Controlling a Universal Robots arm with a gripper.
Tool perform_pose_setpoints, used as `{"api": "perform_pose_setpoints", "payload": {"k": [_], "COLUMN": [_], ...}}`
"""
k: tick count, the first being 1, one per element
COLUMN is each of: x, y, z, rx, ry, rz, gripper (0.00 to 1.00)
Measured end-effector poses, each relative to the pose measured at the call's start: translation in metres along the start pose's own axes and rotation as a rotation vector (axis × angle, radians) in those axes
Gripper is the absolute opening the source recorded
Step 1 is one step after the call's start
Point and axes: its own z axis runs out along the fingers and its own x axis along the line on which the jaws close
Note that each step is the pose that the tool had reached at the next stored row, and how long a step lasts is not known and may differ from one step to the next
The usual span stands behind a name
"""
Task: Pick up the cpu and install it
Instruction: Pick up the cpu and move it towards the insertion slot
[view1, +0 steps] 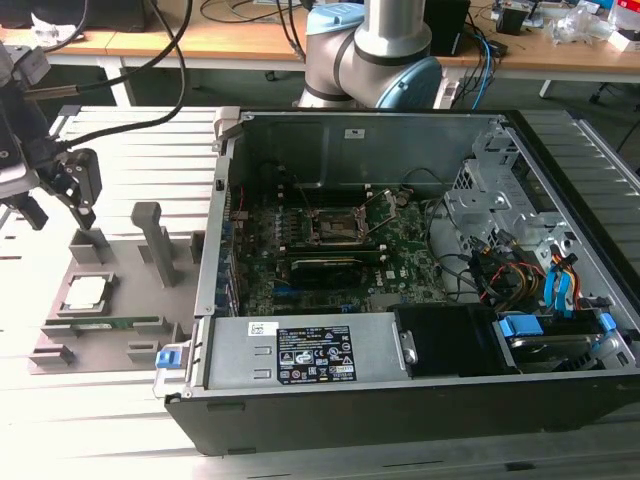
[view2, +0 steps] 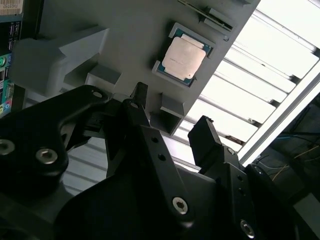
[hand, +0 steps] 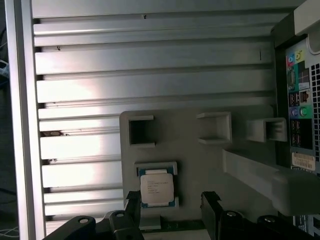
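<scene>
The cpu (view1: 85, 293), a flat square chip with a dull silvery top, lies in a recess of the grey holder block (view1: 125, 275) at the exterior view's left. Both wrist views show the cpu (view2: 183, 58) (hand: 156, 187) seated in its recess. My gripper (view1: 58, 212) hangs above and a little behind the chip, apart from it, open with nothing between its black fingers (view2: 204, 136) (hand: 210, 205). The motherboard's square socket (view1: 338, 228) sits inside the open computer case (view1: 400, 370).
A green memory stick (view1: 110, 322) lies along the holder's near edge. Upright grey posts (view1: 150, 240) rise from the holder between the chip and the case wall. Cables and drive bays (view1: 540, 280) fill the case's right side. The slatted metal table (view1: 130, 150) surrounds everything.
</scene>
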Motion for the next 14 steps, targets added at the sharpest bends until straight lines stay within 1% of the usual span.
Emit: {"api": "perform_pose_setpoints", "payload": {"k": [7,12,14], "x": [0.0002,0.0005,0.0006], "y": [0.0,0.0,0.0], "z": [0.0091,0.0181,0.0236], "rx": [0.0,0.0,0.0], "ry": [0.0,0.0,0.0], "rz": [0.0,0.0,0.0], "gripper": [0.6,0.6,0.6]}}
